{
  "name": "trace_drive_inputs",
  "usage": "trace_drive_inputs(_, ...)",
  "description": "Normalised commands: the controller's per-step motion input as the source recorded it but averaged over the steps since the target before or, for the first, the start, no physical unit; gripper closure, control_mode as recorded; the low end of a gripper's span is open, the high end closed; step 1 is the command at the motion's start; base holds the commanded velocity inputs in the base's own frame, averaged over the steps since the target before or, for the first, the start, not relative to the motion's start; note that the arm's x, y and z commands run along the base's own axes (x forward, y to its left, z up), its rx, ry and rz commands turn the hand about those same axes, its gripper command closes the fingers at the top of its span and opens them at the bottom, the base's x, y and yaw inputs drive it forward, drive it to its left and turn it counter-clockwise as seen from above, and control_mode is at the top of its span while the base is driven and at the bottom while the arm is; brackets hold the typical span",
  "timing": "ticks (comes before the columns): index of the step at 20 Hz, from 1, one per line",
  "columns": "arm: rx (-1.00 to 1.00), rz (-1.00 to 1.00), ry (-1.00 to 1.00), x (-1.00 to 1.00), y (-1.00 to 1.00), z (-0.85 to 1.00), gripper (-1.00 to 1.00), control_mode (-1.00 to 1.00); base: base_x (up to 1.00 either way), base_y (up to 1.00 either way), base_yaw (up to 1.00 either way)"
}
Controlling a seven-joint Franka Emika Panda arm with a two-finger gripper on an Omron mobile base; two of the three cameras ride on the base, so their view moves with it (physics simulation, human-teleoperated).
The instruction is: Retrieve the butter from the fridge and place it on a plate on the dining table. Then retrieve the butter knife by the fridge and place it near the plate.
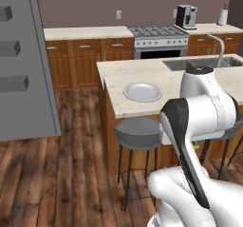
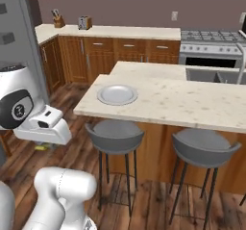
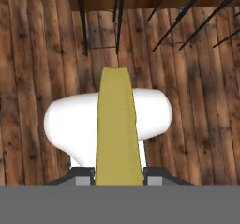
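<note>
the hand (image 3: 119, 180) is closed on the butter (image 3: 117, 124): in the hand view the yellow-olive stick runs up from between the two dark fingertips (image 3: 83, 175), clamped on both sides, with plank floor (image 3: 37, 54) below it. that view also catches the dark legs of two stools at its top edge.

the right base view shows the hand's white housing low at the left, out over the floor and short of the table (image 2: 192, 104), with a sliver of yellow under it; the fingers themselves cannot be made out there. in the left base view the arm's white bulk stands in the lower right.

the plate (image 1: 142, 91) lies near the table's left end, close to the front edge, above a grey stool (image 1: 137, 133). the right base view shows the same plate (image 2: 117, 95) and a second stool (image 2: 205, 147) further right along the table, which the left view mostly hides behind the arm.

the left base view shows a grey fridge (image 1: 26, 69) face along its left side with three dark bars; in the right view it is just a grey strip at the left edge. behind the table stand wooden cabinets and a stove (image 1: 159, 41); a sink (image 1: 209, 62) is set in the table's far part.
</note>
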Motion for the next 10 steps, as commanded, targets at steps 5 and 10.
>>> trace_drive_inputs(5, 0.00, 0.00, 0.00, 0.00, 0.00, 0.00, 1.00, 1.00, 0.95, -0.09, -0.12)
trace_drive_inputs(10, 0.00, 0.00, 0.00, 0.00, 0.00, 0.00, 1.00, 1.00, 0.70, 0.00, -0.07)
